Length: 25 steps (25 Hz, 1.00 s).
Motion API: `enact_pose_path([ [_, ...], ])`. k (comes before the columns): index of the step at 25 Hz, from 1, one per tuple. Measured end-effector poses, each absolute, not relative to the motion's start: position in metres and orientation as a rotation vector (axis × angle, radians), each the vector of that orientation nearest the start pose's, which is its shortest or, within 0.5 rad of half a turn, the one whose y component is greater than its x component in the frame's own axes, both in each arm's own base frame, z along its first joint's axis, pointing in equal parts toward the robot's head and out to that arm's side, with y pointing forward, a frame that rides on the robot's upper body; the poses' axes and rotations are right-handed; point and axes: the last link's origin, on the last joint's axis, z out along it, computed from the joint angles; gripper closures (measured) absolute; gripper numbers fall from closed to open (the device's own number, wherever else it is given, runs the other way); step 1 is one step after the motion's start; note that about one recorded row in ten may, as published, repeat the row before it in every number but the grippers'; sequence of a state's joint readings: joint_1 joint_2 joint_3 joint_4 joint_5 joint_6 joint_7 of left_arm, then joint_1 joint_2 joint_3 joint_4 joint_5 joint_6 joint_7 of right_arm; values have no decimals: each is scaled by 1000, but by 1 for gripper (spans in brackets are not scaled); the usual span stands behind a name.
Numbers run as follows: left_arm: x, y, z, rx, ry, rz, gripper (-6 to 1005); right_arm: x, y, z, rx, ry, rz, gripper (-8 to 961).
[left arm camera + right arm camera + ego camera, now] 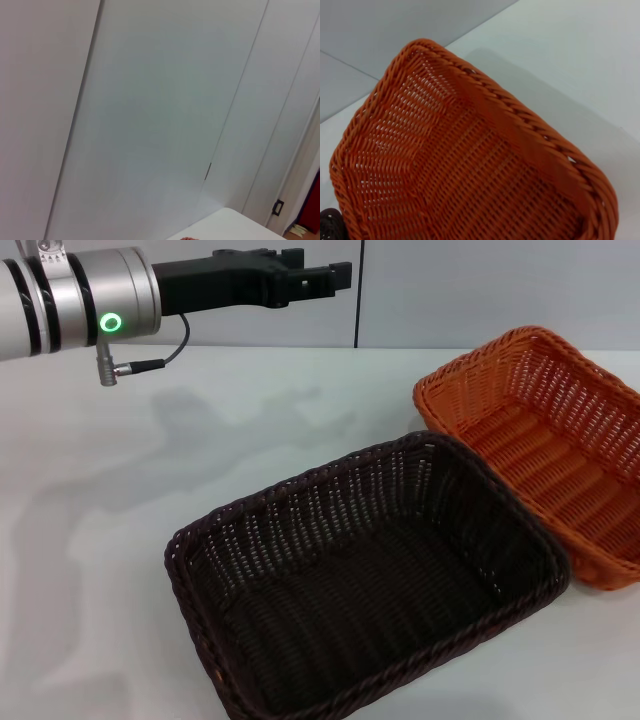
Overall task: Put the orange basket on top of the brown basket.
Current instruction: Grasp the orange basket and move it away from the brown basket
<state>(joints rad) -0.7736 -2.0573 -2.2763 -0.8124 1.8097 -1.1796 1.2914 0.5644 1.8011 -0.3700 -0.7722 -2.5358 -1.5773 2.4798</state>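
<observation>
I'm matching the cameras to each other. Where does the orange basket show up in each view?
Head view: the orange basket sits at the right, behind the brown basket.
Left wrist view: just a sliver of its rim at the bottom edge; mostly wall.
Right wrist view: it fills most of the picture.
Shared landmark: the brown basket's rim, beside the orange one.

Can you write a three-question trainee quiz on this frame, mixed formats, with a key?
1. True or false: the orange basket already sits on top of the brown basket.
2. Multiple choice: in the head view, where is the left gripper? A) inside the brown basket B) raised above the table's far left side, away from both baskets C) clamped on the orange basket's rim
3. Fill in: the right wrist view looks down into the ______ basket.

Key:
1. False; both baskets rest on the table side by side, the orange one farther right.
2. B
3. orange
</observation>
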Motion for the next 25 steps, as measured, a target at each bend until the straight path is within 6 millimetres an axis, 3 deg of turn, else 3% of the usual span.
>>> enact_pose_path([
  [5,-150,441,32,-2468,-760,-815,186,357,339,156,-1872,1873,345,289],
  [10,-151,440,31,-2470,-764,-815,186,360,336,160,-1868,1860,363,500],
  [16,-152,440,30,-2467,-771,-814,186,363,333,162,-1851,1845,391,549],
  [25,-153,440,31,-2461,-778,-825,186,366,321,178,-1800,1772,641,566],
])
